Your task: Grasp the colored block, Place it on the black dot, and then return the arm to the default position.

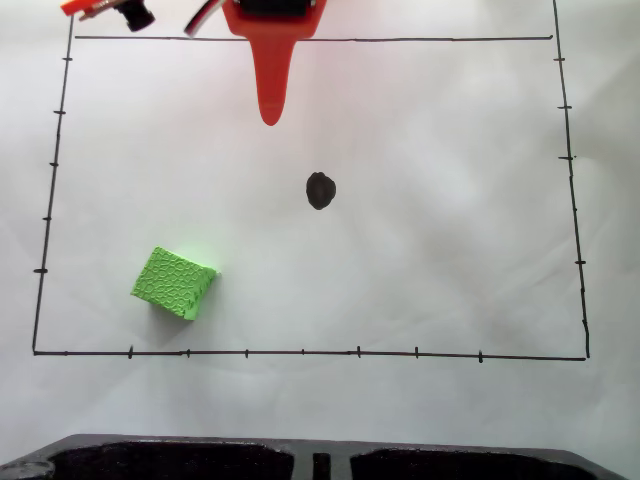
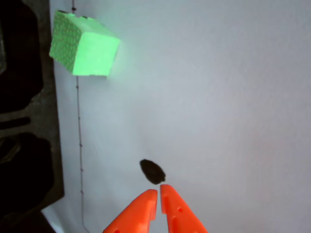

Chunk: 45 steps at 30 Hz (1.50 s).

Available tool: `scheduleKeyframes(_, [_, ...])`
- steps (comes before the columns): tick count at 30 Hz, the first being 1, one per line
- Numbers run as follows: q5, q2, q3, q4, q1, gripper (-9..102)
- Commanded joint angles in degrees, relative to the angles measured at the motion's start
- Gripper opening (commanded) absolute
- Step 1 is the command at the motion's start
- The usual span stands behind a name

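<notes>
Fixed view, left to right: one lime-green pebbled foam cube (image 1: 174, 283) sits free on the white paper sheet (image 1: 440, 260) at about 8 o'clock from the sheet's middle, just inside the hand-drawn black border rectangle (image 1: 300, 352) and near its bottom-left corner. Nothing touches it, so the grasp is not yet done. It's rotated off the border lines, one corner pointing toward 3 o'clock, so the gripper will likely need wrist yaw to square up on two flat faces.

One irregular black ink dot (image 1: 320, 190) near centre, well apart from the cube, which lies at roughly 8 o'clock from it. The dot is bare, ready as the drop target (smaller than the cube, so it'll be hidden once covered).

One bright orange plastic arm, tapered gripper (image 1: 270, 115) entering at 12 o'clock, tip pointing down toward the dot but short of it. Looks like the parked pose.

Wrist view: cube (image 2: 85, 51) at 11 o'clock, dot (image 2: 152, 171) just beyond the gripper (image 2: 159, 191) tips. Jaws pressed together with only a hairline slit, holding nothing.

Dark moulded tray edge (image 1: 300, 460) along 6 o'clock, off the paper.

Count: 1 cube, 1 dot, 1 arm.
</notes>
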<state>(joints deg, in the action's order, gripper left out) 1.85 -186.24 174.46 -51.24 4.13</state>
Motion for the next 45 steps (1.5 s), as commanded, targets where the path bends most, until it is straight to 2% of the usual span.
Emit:
scheduleKeyframes(1, [0.0,-1.05,-0.18,0.0,-0.09,0])
scheduleKeyframes(27, [0.97,0.53,-0.79,-0.09,1.58,0])
scheduleKeyframes(33, [-0.97,10.11,-6.68,0.53,4.13,0])
scheduleKeyframes(45, [7.65,46.85,-40.96,-4.22,10.9,0])
